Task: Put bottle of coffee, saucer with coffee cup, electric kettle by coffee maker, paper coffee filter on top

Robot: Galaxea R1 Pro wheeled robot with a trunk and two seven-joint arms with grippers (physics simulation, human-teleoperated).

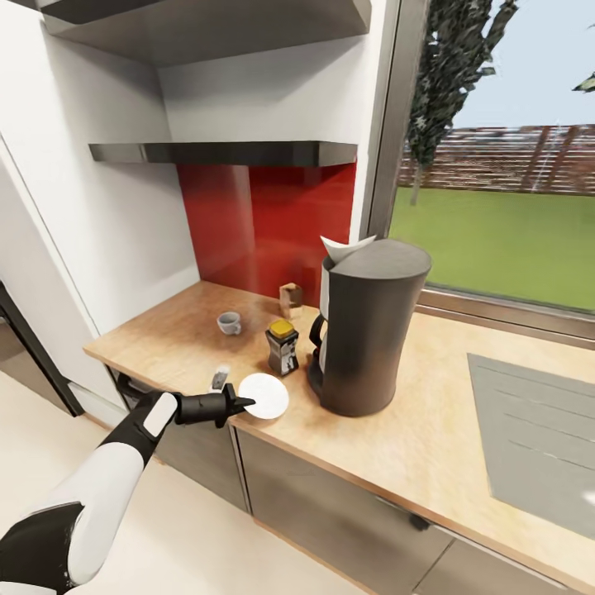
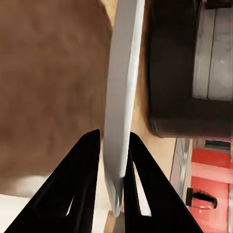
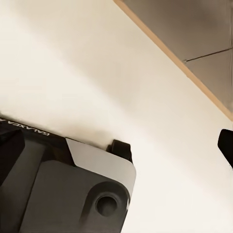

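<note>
One relation: the saucer (image 1: 264,395) sits at the tip of the left gripper (image 1: 240,405), and the coffee maker (image 1: 369,326) lies just beyond it, further along the arm's reach toward the window side.
Left gripper state: clenched on the saucer's near rim; in the left wrist view the two dark fingers (image 2: 80,187) stand either side of the white disc (image 2: 120,97), which is seen edge-on between them.
Saucer position: at the front edge of the counter (image 1: 413,438), near the coffee maker's base but apart from it, its face roughly level in the head view. Whether it rests on the wood or is held just clear of it cannot be told.
Long axis: the saucer is round, so what matters is its plane; it runs straight out along the gripper's line toward the coffee maker.
Nearer arm: the left, by far; the right wrist view looks at pale floor and the robot's own base, and the right gripper's state cannot be told.
Coffee cup (image 1: 229,323): further back on the counter, well apart from the saucer.
Bottle of coffee (image 1: 283,348): on the counter, beside the coffee maker.
Paper filter (image 1: 345,246): a white fold showing at the coffee maker's top.
Likely next: set the saucer down flat, then fetch the cup.
</note>
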